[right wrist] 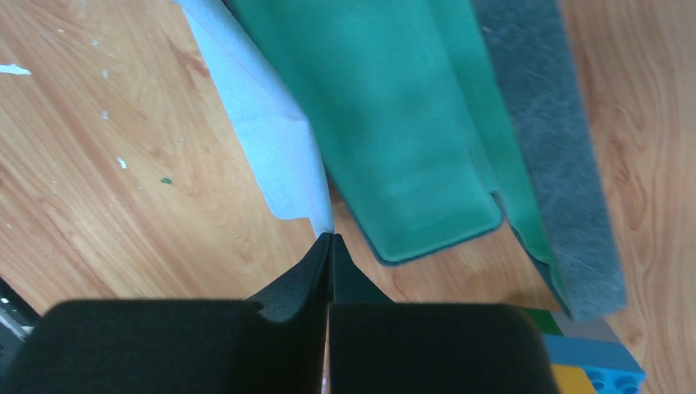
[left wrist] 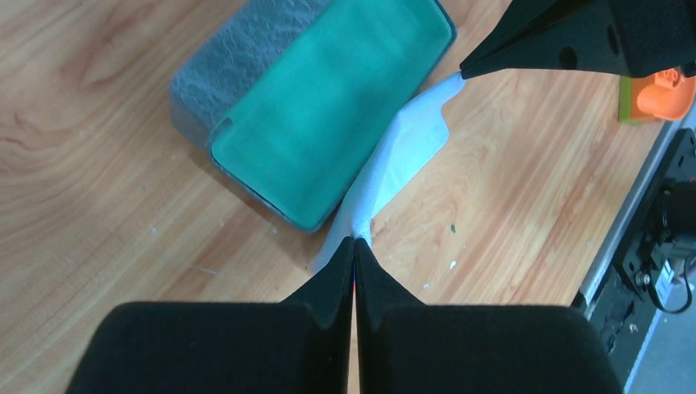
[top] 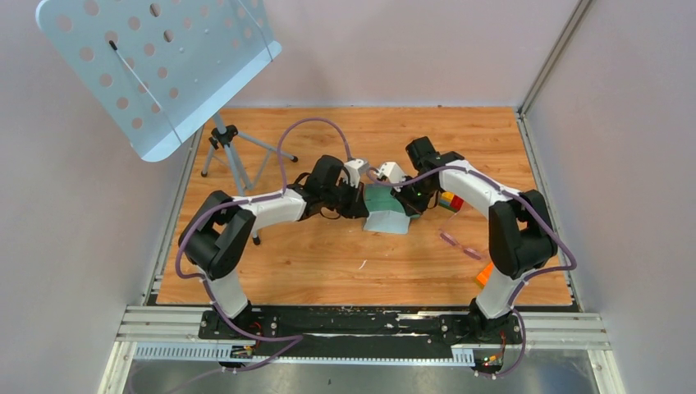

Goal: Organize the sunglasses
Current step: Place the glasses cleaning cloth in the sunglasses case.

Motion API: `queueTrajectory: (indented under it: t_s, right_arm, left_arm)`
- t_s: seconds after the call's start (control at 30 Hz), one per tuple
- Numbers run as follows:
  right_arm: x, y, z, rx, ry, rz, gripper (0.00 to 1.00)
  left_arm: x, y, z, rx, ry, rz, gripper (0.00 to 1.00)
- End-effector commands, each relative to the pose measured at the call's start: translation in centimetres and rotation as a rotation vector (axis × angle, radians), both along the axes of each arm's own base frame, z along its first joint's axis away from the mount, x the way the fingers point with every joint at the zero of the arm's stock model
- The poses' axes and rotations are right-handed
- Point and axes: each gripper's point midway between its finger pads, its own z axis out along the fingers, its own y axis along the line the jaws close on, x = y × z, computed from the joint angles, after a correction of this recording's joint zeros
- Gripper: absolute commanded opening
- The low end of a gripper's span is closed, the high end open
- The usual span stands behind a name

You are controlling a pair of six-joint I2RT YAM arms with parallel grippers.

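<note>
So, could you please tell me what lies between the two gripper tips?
The pale cloth stretches between them, each shut gripper pinching one corner: left gripper near, right gripper far, beside the open case. The left wrist view shows it.

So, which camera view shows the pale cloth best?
The left wrist view: the cloth stretches there beside the open case, pinched at one end by the left end effector and at the other by the right end effector. The right wrist view shows only one end; the top view, a small pale patch.
</note>
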Motion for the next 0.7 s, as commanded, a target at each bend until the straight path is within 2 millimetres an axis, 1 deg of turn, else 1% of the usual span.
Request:
queueTrajectory:
  t_s: [0.0, 0.17, 0.37, 0.5, 0.67]
  right_arm:
    - [1.0, -1.7, 1.3, -0.037, -0.036, -0.010, 0.00]
    - [2.2, -2.6, 2.1, -0.044, -0.066, -0.027, 0.00]
    - [3.6, -3.0, 2.0, -0.060, -0.068, -0.054, 0.00]
    - [4.3, -3.1, 1.6, -0.070, -0.061, -0.076, 0.00]
    - [4.8, -3.2, 0.8, -0.072, -0.042, -0.100, 0.00]
  left_arm:
    - [1.7, -1.5, 0.7, -0.016, -0.042, 0.032, 0.00]
    - [2.6, -2.4, 1.1, -0.017, -0.060, 0.047, 0.00]
    - [3.7, -2.7, 0.8, 0.010, -0.077, 0.078, 0.00]
    - [4.3, -2.7, 0.2, 0.032, -0.072, 0.099, 0.00]
    - [5.0, -2.8, 0.0, 0.053, -0.085, 0.111, 0.00]
